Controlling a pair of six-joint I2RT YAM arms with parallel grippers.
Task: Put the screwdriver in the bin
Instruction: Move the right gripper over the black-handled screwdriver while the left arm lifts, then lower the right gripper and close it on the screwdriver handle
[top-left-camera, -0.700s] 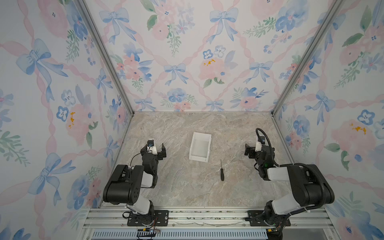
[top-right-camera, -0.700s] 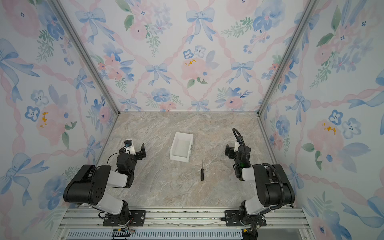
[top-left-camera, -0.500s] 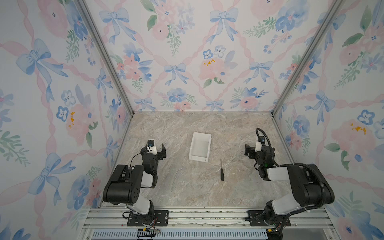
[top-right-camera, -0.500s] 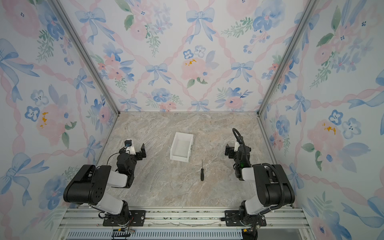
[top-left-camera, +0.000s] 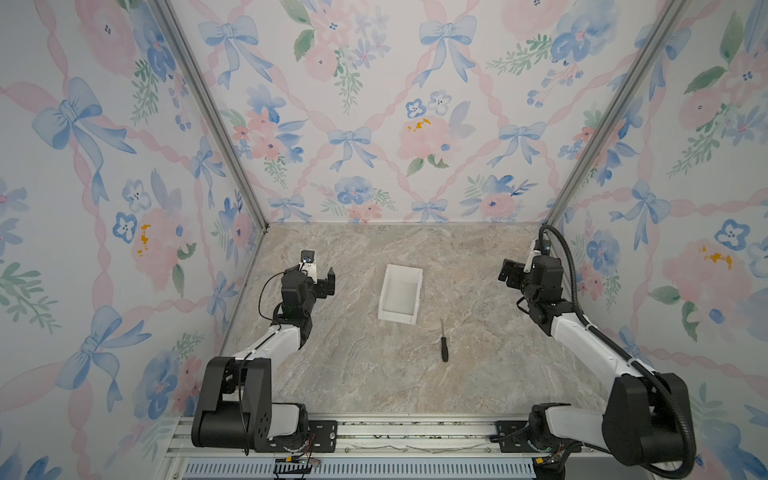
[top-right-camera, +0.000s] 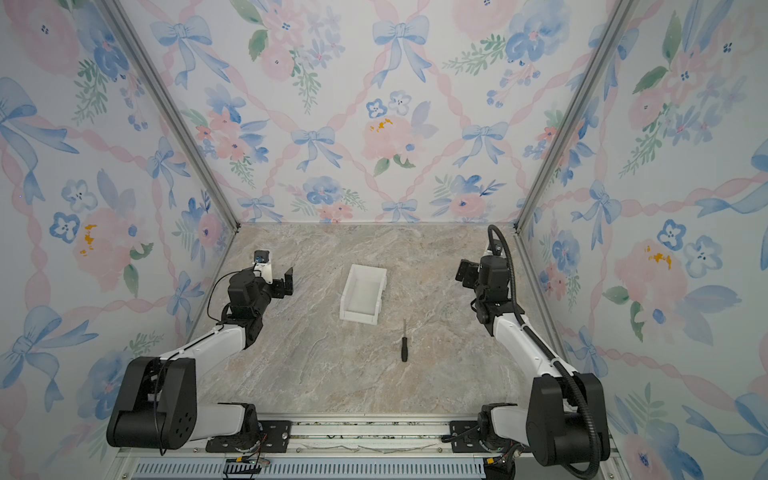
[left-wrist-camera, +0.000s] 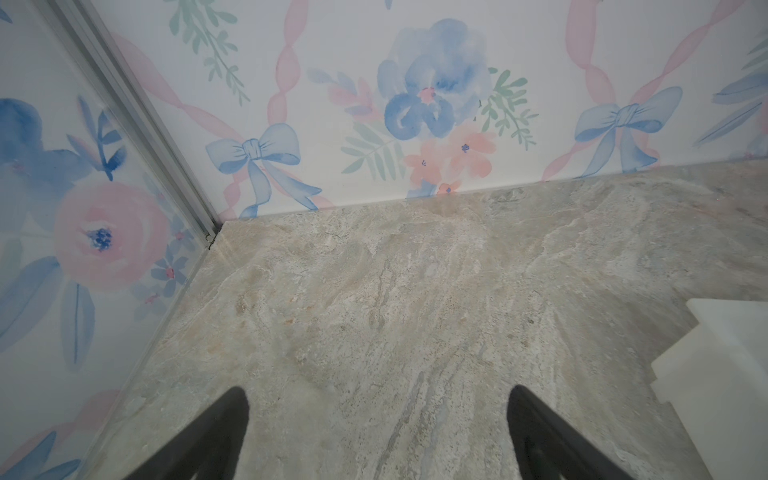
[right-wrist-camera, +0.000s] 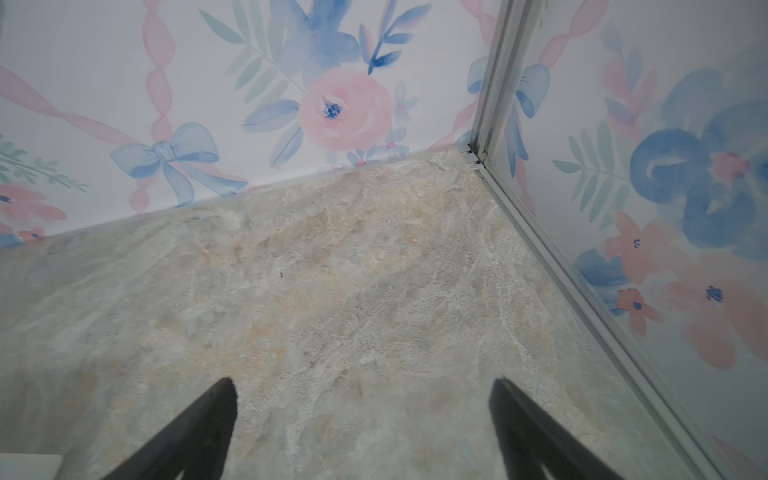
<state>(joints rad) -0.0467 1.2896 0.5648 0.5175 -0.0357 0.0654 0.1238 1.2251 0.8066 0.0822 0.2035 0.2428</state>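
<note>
Marbled tabletop (top-left-camera: 353, 374): screwdriver (top-left-camera: 444, 348) lies near the bin (top-left-camera: 400, 296). Left end effector (left-wrist-camera: 378, 395) and right end effector (right-wrist-camera: 362, 384) both gape empty; the right should straddle its handle crosswise.

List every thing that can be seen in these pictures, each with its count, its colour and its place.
bin: one, white, near the middle of the table, empty.
screwdriver: one, black handle and dark shaft, flat on the table, apart from the bin, nearer the robot's base.
table: one, beige-grey marble pattern.
walls: three, white with blue bows and pink flowers, around the table.
rail: one, silver, along the front edge.
left arm: one, black and white, left of the bin.
right arm: one, black and white, right of the bin.
left gripper: one, black, open, holds nothing.
right gripper: one, black, open, holds nothing.
</note>
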